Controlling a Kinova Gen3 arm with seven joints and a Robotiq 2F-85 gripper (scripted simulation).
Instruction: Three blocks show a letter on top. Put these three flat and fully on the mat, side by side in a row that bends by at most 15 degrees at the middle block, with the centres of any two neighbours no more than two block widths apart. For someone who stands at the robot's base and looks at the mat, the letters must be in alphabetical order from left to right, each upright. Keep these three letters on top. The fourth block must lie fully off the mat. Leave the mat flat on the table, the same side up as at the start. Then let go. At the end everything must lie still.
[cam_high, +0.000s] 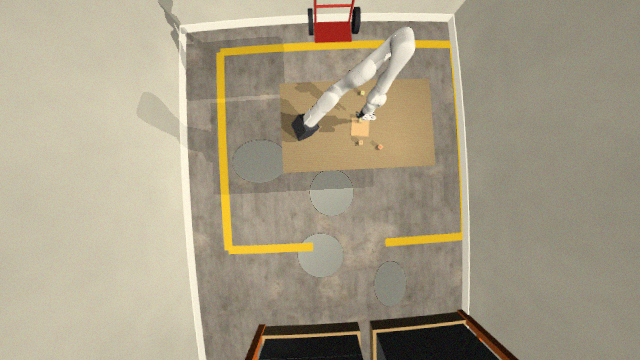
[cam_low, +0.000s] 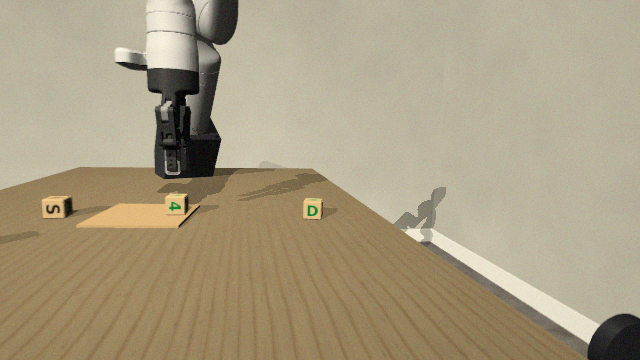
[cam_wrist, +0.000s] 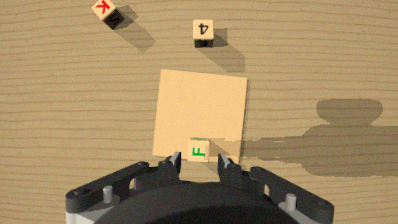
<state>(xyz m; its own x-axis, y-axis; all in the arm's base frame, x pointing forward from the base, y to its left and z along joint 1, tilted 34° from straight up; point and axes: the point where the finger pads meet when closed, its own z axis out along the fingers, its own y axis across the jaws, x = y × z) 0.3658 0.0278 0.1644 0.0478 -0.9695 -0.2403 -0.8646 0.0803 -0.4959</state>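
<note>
The tan mat (cam_wrist: 201, 114) lies flat on the wooden table. A block with a green F on top (cam_wrist: 198, 151) sits on the mat near its edge closest to me; in the exterior view it (cam_low: 176, 204) stands at the mat's right corner and shows a 4 on its side. My gripper (cam_wrist: 199, 161) hangs a little above this block, partly open, with nothing between the fingers (cam_low: 171, 167). A block with a red K on top (cam_wrist: 106, 11) and a block with a 4 on top (cam_wrist: 203, 30) lie off the mat beyond its far edge. A block showing D (cam_low: 312, 208) lies off the mat to the right.
In the exterior view a block showing S on its side (cam_low: 56, 206) stands just left of the mat (cam_low: 137, 215). The table's right edge (cam_low: 400, 235) drops to the floor. The robot base (cam_high: 305, 127) stands on the table behind the mat.
</note>
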